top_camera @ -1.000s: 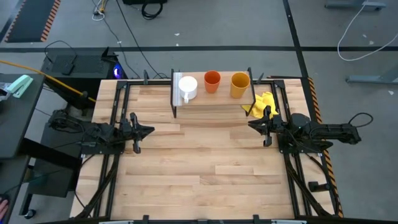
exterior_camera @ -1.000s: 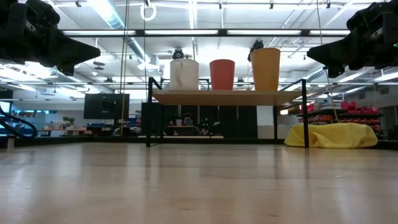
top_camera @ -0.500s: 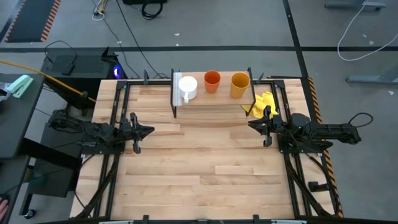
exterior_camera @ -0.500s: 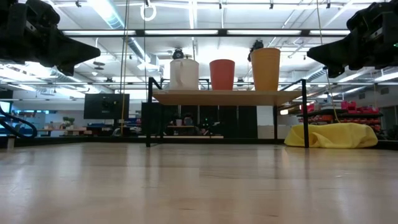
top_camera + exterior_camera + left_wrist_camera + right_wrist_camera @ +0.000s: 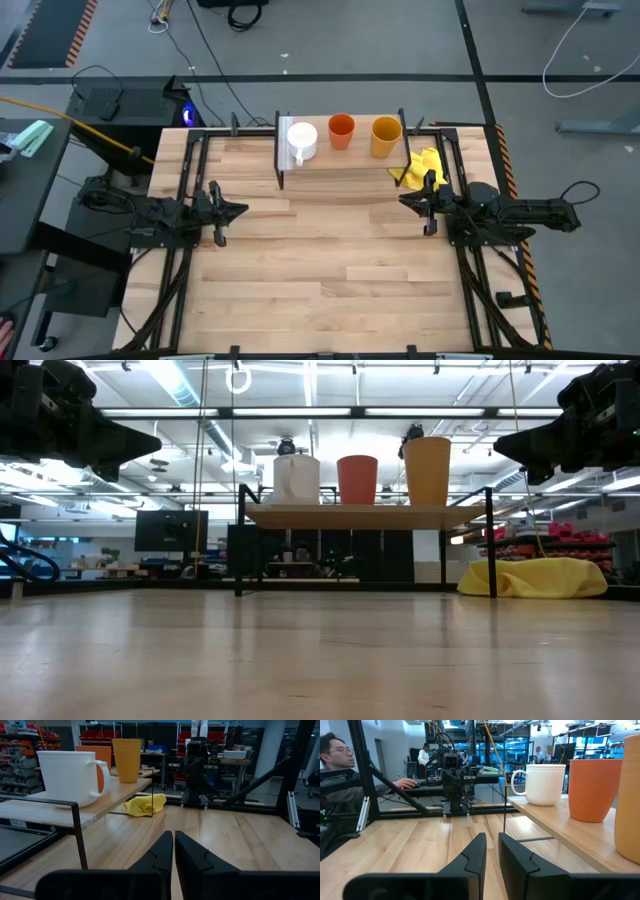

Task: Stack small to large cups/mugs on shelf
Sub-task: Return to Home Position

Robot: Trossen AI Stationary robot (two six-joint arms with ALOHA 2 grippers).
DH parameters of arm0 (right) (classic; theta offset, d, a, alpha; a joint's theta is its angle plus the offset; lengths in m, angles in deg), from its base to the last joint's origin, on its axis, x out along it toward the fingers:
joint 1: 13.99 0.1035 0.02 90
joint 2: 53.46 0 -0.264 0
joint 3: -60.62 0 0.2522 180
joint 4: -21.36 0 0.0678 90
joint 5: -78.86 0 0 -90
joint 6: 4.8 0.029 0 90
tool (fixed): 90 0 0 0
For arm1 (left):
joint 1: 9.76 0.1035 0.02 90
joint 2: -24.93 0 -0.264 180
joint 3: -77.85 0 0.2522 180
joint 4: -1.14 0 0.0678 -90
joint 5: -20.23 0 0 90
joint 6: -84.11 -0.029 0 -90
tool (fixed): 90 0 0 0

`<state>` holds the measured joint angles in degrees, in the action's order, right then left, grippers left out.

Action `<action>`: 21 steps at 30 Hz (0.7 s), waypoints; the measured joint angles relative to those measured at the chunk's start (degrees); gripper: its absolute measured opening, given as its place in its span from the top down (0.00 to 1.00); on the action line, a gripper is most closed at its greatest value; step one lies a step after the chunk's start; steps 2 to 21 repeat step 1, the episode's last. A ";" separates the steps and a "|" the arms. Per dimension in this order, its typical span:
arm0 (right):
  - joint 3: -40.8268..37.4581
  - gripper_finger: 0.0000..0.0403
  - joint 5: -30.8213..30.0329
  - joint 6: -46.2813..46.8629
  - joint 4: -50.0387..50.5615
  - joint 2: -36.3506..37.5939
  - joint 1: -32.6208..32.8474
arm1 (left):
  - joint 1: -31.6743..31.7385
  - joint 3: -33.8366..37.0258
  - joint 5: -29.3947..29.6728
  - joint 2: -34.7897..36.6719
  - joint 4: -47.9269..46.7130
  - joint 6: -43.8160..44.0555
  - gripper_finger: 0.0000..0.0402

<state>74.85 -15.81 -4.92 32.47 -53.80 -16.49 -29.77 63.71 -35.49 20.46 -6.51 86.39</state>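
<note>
Three cups stand upright in a row on the shelf [image 5: 340, 162], each resting on its base: a white mug with a handle [image 5: 302, 140], an orange-red cup [image 5: 341, 131] and a yellow-orange cup [image 5: 385, 136]. The low view shows the mug [image 5: 296, 478], the orange-red cup [image 5: 357, 479] and the taller yellow-orange cup [image 5: 427, 470] on the board [image 5: 360, 516]. My left gripper [image 5: 241, 210] hovers at the table's left, shut and empty, fingers touching [image 5: 174, 837]. My right gripper [image 5: 403, 200] hovers at the table's right, empty, shut but for a narrow slit [image 5: 492, 840].
A crumpled yellow cloth [image 5: 422, 166] lies on the table beside the shelf's right legs, close to my right gripper; it also shows in the low view [image 5: 535, 577]. The shelf stands on thin black legs [image 5: 238, 540] at the far edge. Bare tabletop [image 5: 320, 260] lies between the arms.
</note>
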 joint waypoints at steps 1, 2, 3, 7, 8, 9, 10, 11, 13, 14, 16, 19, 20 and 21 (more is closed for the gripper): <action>0.00 0.86 0.00 0.00 0.00 0.00 -0.01 | 0.02 0.00 0.02 0.00 0.02 0.02 0.93; 0.00 0.86 0.00 0.00 0.00 0.00 -0.01 | 0.02 0.00 0.02 0.00 0.02 0.02 0.93; 0.00 0.86 0.00 0.00 0.00 0.00 -0.01 | 0.02 0.00 0.02 0.00 0.02 0.02 0.93; 0.00 0.86 0.00 0.00 0.00 0.00 -0.01 | 0.02 0.00 0.02 0.00 0.02 0.02 0.93; 0.00 0.86 0.00 0.00 0.00 0.00 -0.01 | 0.02 0.00 0.02 0.00 0.02 0.02 0.93; 0.00 0.86 0.00 0.00 0.00 0.00 -0.01 | 0.02 0.00 0.02 0.00 0.02 0.02 0.93; 0.00 0.86 0.00 0.00 0.00 0.00 -0.01 | 0.02 0.00 0.02 0.00 0.02 0.02 0.93; 0.00 0.86 0.00 0.00 0.00 0.00 -0.01 | 0.02 0.00 0.02 0.00 0.02 0.02 0.93; 0.00 0.86 0.00 0.00 0.00 0.00 -0.01 | 0.02 0.00 0.02 0.00 0.02 0.02 0.93; 0.00 0.86 0.00 0.00 0.00 0.00 -0.01 | 0.02 0.00 0.02 0.00 0.02 0.02 0.93; 0.00 0.86 0.00 0.00 0.00 0.00 -0.01 | 0.02 0.00 0.02 0.00 0.02 0.02 0.93; 0.00 0.86 0.00 0.00 0.00 0.00 -0.01 | 0.02 0.00 0.02 0.00 0.02 0.02 0.93; 0.00 0.86 0.00 0.00 0.00 0.00 -0.01 | 0.02 0.00 0.02 0.00 0.02 0.02 0.93; 0.00 0.86 0.00 0.00 0.00 0.00 -0.01 | 0.02 0.00 0.02 0.00 0.02 0.02 0.93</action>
